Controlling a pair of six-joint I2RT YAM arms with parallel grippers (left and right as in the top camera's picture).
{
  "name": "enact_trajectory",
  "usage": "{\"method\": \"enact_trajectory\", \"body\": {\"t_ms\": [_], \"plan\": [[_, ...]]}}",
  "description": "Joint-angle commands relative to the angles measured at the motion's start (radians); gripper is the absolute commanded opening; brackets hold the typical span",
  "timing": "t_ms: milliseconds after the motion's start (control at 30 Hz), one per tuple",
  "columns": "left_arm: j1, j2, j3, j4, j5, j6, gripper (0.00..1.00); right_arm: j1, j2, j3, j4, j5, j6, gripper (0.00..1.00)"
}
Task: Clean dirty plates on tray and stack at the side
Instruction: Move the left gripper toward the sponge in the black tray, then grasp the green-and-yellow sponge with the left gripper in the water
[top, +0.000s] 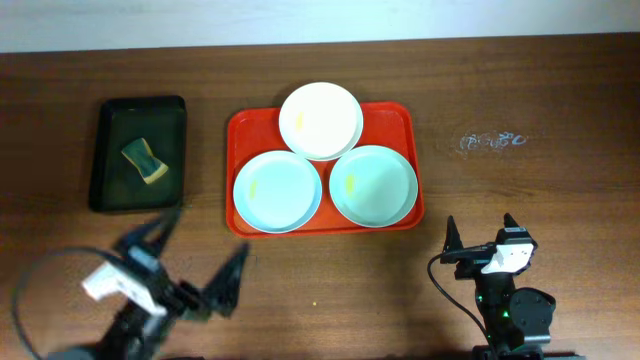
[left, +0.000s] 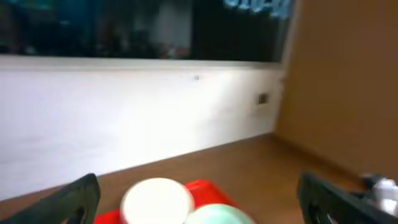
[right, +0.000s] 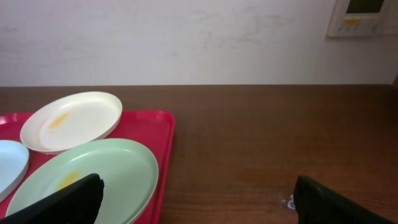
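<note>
The red-orange tray (top: 240, 130) lies at the table's middle. On it a white plate (top: 320, 120) sits at the back, overlapping a pale-blue plate at front left (top: 277, 191) and a mint-green one at front right (top: 373, 186). Each shows a small yellowish smear. My left gripper (top: 195, 260) is open and empty, near the front left, blurred. My right gripper (top: 480, 235) is open and empty, in front of the tray's right side. The right wrist view shows the white plate (right: 71, 121), a green plate (right: 87, 177) and the tray (right: 163, 149). The left wrist view shows the white plate (left: 157, 200).
A black tray (top: 110, 150) at the left holds a yellow-green sponge (top: 145, 160). A white scribble mark (top: 490, 141) is on the bare wood right of the red tray. A white wall runs behind the table.
</note>
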Motion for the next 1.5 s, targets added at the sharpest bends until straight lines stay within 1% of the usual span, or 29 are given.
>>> {"method": "enact_trajectory", "body": {"t_ms": [0,33,100,133,167,200,233,300,333,367,400,467,567,667,700,733,833,867,900,933,967,1033,1067,1100,1200,1267,1367,1467], "plan": [[0.002,0.422,0.398,-0.349,-0.152,0.325,0.99,-0.007,-0.005,-0.007,-0.003,0.005,0.005,0.98],[0.002,0.544,0.495,-0.417,-0.241,0.322,0.99,-0.007,-0.005,-0.007,-0.003,0.005,0.005,0.99],[0.004,0.714,0.624,-0.487,-0.528,0.121,0.99,-0.007,-0.005,-0.007,-0.003,0.005,0.005,0.98],[0.034,0.852,0.738,-0.570,-0.597,0.079,0.99,-0.007,-0.005,-0.007,-0.003,0.005,0.005,0.98],[0.080,0.971,0.839,-0.649,-0.607,0.045,0.99,-0.007,-0.005,-0.007,-0.003,0.005,0.005,0.98],[0.135,1.089,0.923,-0.669,-0.606,0.029,0.99,-0.007,-0.005,-0.007,-0.003,0.005,0.005,0.98],[0.169,1.188,0.954,-0.670,-0.607,0.029,0.99,-0.007,-0.005,-0.007,-0.003,0.005,0.005,0.99],[0.201,1.308,0.952,-0.676,-0.608,0.020,0.99,-0.007,-0.005,-0.007,-0.003,0.005,0.005,0.99],[0.227,1.384,0.952,-0.672,-0.629,-0.026,0.99,-0.007,-0.005,-0.007,-0.003,0.005,0.005,0.98],[0.252,1.446,0.952,-0.661,-0.660,-0.123,0.99,-0.007,-0.005,-0.007,-0.003,0.005,0.005,0.99],[0.272,1.494,0.952,-0.637,-0.659,-0.168,0.99,-0.007,-0.005,-0.007,-0.003,0.005,0.005,0.98],[0.292,1.606,0.952,-0.586,-0.661,-0.173,0.99,-0.007,-0.005,-0.007,-0.003,0.005,0.005,0.99],[0.292,1.749,0.952,-0.453,-0.660,-0.174,0.99,-0.007,-0.005,-0.007,-0.003,0.005,0.005,0.99],[0.292,1.878,0.952,-0.385,-0.659,-0.174,0.99,-0.007,-0.005,-0.007,-0.003,0.005,0.005,0.98],[0.292,1.906,0.952,-0.364,-0.655,-0.174,0.97,-0.007,-0.005,-0.007,-0.003,0.005,0.005,0.98],[0.292,1.930,0.952,-0.350,-0.655,-0.174,0.91,-0.007,-0.005,-0.007,-0.003,0.005,0.005,0.99],[0.292,1.976,0.952,-0.330,-0.625,-0.174,0.86,-0.007,-0.005,-0.007,-0.003,0.005,0.005,0.99],[0.292,1.981,0.952,-0.330,-0.626,-0.174,0.77,-0.007,-0.005,-0.007,-0.003,0.005,0.005,0.99],[0.292,1.981,0.952,-0.328,-0.626,-0.174,0.63,-0.007,-0.005,-0.007,-0.003,0.005,0.005,0.99],[0.292,1.981,0.952,-0.323,-0.626,-0.174,0.27,-0.007,-0.005,-0.007,-0.003,0.005,0.005,0.98],[0.292,1.981,0.952,-0.323,-0.626,-0.174,0.00,-0.007,-0.005,-0.007,-0.003,0.005,0.005,0.99],[0.292,1.980,0.958,-0.327,-0.625,-0.173,0.00,-0.007,-0.005,-0.007,-0.003,0.005,0.005,0.98],[0.292,1.978,0.977,-0.352,-0.625,-0.173,0.68,-0.007,-0.005,-0.007,-0.003,0.005,0.005,0.99],[0.292,1.975,1.008,-0.397,-0.625,-0.173,0.99,-0.007,-0.005,-0.007,-0.003,0.005,0.005,0.98],[0.291,1.971,1.098,-0.572,-0.624,-0.174,0.99,-0.007,-0.005,-0.007,-0.003,0.005,0.005,0.98],[0.290,1.971,1.097,-0.638,-0.625,-0.174,0.99,-0.007,-0.005,-0.007,-0.003,0.005,0.005,0.99],[0.290,1.972,1.097,-0.642,-0.625,-0.174,0.99,-0.007,-0.005,-0.007,-0.003,0.005,0.005,0.98],[0.290,1.990,1.088,-0.550,-0.625,-0.174,0.99,-0.007,-0.005,-0.007,-0.003,0.005,0.005,0.98]]}}
